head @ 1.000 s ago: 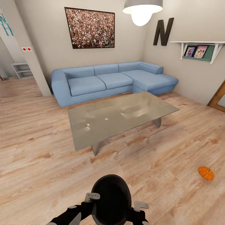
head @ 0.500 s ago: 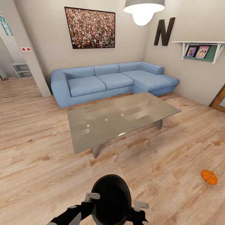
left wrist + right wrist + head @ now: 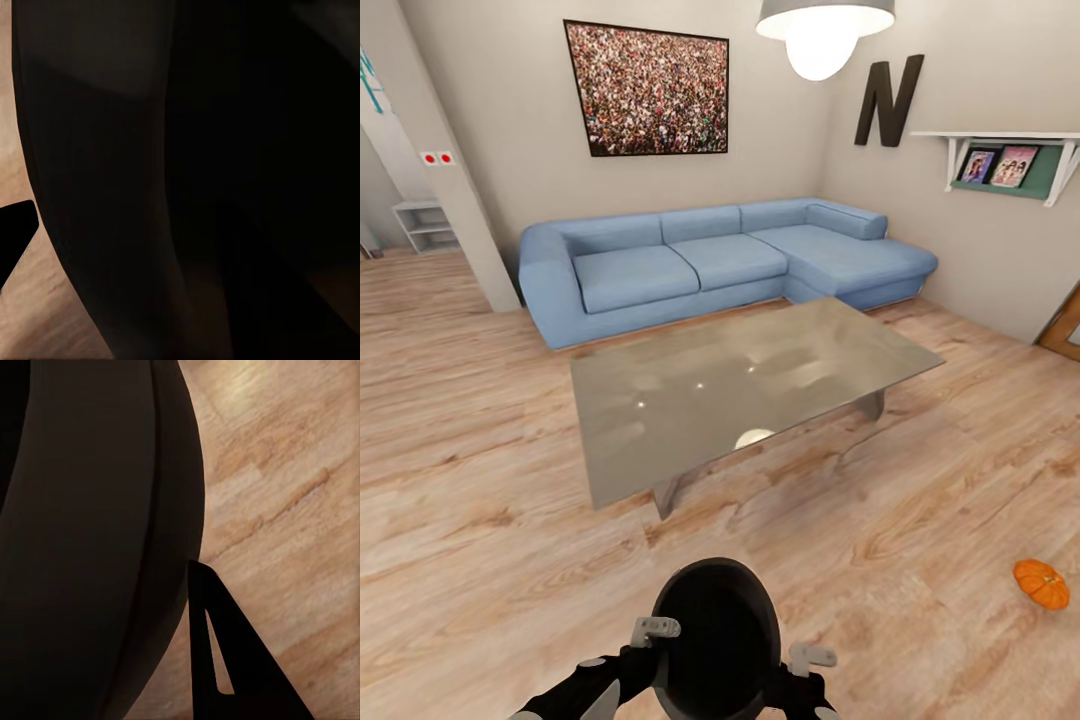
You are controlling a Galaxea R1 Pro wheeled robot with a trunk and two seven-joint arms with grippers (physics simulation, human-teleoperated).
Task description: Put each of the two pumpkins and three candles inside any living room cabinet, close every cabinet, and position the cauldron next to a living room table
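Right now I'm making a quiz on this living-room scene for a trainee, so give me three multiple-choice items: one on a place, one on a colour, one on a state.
1. Where does the pumpkin lie?
A. on the glass table
B. on the wooden floor to the robot's right
C. on the sofa

2. What colour is the sofa?
A. blue
B. green
C. grey

3. How is the cauldron carried?
A. it stands on the table
B. it hangs from one arm
C. it sits between the left gripper and the right gripper, mouth toward the head camera

Answers:
1 B: the orange pumpkin rests on bare floor, right of the table.
2 A: every cushion is light blue.
3 C: a grey jaw plate shows on each side of the black pot, and both wrist views look along its dark wall.
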